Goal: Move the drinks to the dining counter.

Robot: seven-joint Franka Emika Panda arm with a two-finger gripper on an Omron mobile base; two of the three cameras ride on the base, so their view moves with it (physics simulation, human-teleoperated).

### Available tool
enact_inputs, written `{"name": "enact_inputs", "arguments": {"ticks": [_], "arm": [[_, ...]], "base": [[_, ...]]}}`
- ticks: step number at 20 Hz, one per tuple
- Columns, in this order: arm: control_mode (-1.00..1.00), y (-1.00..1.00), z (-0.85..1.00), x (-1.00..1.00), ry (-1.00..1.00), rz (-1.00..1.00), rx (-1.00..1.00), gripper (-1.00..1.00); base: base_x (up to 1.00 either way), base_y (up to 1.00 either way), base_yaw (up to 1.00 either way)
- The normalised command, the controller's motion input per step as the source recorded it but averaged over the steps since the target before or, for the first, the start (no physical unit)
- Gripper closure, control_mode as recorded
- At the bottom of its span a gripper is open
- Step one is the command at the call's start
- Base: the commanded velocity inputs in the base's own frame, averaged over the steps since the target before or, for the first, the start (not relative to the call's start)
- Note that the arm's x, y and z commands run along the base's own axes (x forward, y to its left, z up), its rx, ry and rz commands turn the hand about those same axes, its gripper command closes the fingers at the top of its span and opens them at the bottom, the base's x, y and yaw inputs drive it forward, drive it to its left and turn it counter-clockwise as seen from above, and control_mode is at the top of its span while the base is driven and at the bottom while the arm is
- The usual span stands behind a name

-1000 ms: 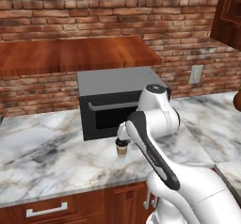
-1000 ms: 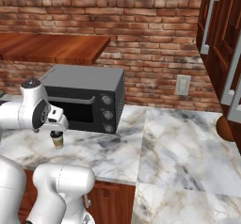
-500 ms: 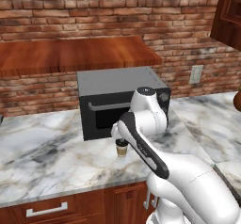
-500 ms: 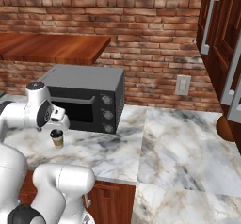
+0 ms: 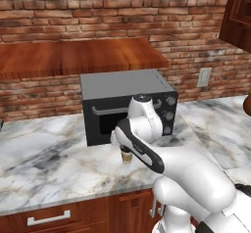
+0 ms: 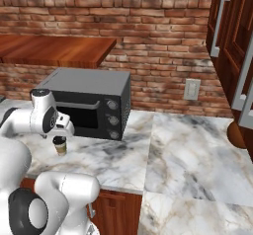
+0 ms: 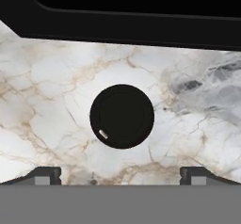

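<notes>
One of the drinks, a small tan paper cup (image 5: pixel 126 156) (image 6: pixel 60 145) with a black lid (image 7: pixel 122 116), stands upright on the marble worktop (image 5: pixel 49 158) just in front of the black microwave (image 5: pixel 125 104). My gripper (image 7: pixel 121 176) hangs directly above the cup and points straight down at it. Its jaws are open wide, one dark fingertip (image 7: pixel 44 175) on each side of the lid, and they hold nothing. In the right base view the gripper (image 6: pixel 62 130) sits just over the cup. The dining counter is out of view.
The microwave (image 6: pixel 89 100) stands close behind the cup, under a wooden shelf (image 5: pixel 73 56) on the brick wall. A wall outlet (image 6: pixel 191 89) and tall wooden cabinet doors (image 6: pixel 232 41) are to the right. A brown rounded object (image 6: pixel 237 134) sits at the worktop's far right.
The arm's wrist has shifted a little, keeping the hand over the cup. The cup has not moved and the jaws stay open.
</notes>
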Motion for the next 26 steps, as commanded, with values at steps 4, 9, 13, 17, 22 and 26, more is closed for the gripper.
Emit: {"name": "enact_inputs", "arguments": {"ticks": [4, 9, 13, 17, 22, 26], "arm": [[-1.0, 0.14, -0.24, 0.27, 0.01, 0.0, -0.04, -1.0], [-1.0, 0.03, -0.15, 0.07, 0.0, 0.0, -0.05, -1.0], [-1.0, 0.0, -0.1, 0.0, 0.0, 0.0, -0.03, -1.0], [-1.0, 0.0, -0.19, 0.03, 0.0, 0.0, -0.01, -1.0], [-1.0, -0.04, -0.13, 0.15, 0.01, 0.0, 0.0, -1.0], [-1.0, -0.09, -0.04, 0.24, 0.0, 0.0, 0.0, -1.0]], "base": [[0.0, 0.0, 0.0], [0.0, 0.0, 0.0], [0.0, 0.0, 0.0], [0.0, 0.0, 0.0], [0.0, 0.0, 0.0], [0.0, 0.0, 0.0]]}}
